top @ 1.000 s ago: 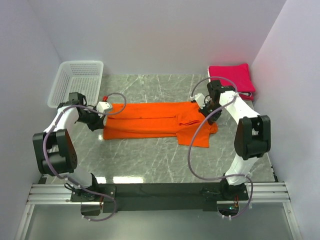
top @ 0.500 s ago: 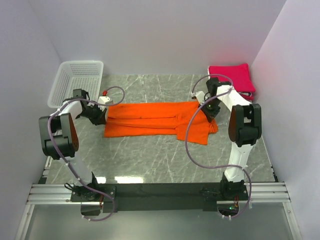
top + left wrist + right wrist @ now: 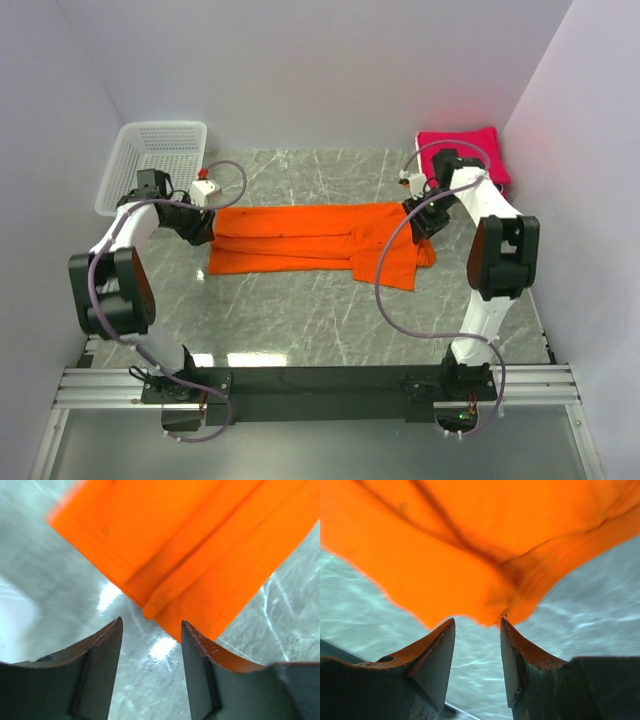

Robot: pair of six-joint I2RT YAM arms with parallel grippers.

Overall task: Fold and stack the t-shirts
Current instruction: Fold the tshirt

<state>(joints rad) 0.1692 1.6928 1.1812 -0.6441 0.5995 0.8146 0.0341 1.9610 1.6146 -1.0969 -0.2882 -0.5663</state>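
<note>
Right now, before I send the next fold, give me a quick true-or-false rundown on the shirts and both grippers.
1. The orange t-shirt lies on the table as a long folded strip. True.
2. The left gripper is clamped on the shirt's edge. False: its jaws stand apart with bare table showing in the gap.
3. The right gripper is open, with the shirt's right end just beyond its fingertips. True.
4. The orange t-shirt already sits on the crimson-pink stack. False: the stack is in the far right corner and the orange shirt lies on the table in front of it.
5. The white basket stands at the far right. False: it is at the far left.
</note>
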